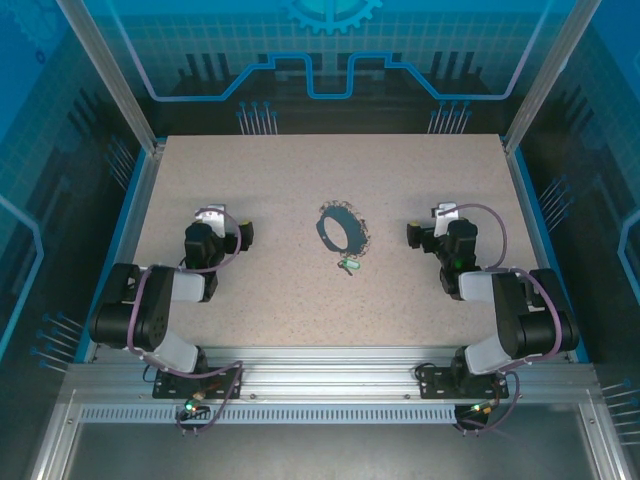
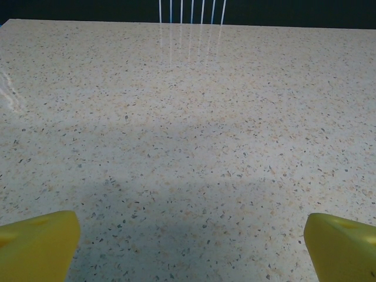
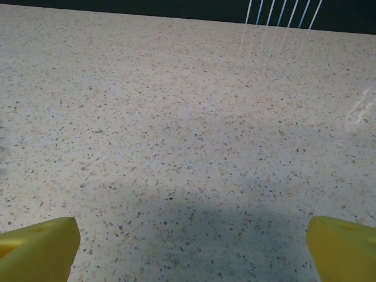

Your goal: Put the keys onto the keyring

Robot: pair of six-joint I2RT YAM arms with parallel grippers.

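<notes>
**Desk:** Where does the job stand?

**Operator:** At the start, by my reading. The keyring [image 1: 338,228] lies flat on the speckled table [image 1: 250,170], and the green key [image 1: 351,266] rests just off the ring's near edge, outside the loop. The thin chain [image 1: 362,240] runs down the ring's right side toward the key. Whether its end touches the key is too fine for me to tell. Nothing is lifted or threaded, so picking up, lining up and hooking on are all left to do.

**Desk:** And your pincers?

**Operator:** My left gripper [image 1: 245,235] sits well to the left of the keyring and my right gripper [image 1: 412,235] well to its right, both pointed forward toward the table's far edge. Both are spread wide and hold nothing. In each wrist view my yellow fingertips [image 2: 38,238] stand at opposite corners with only bare tabletop between them.

**Desk:** Which way does the key point?

**Operator:** From above, its long axis seems to run crosswise, roughly along the ring's near edge, with the green head on the right and a silvery glint on the left. It is too small for me to be sure. The ring is a slight oval, longer from near edge to far edge.
</notes>
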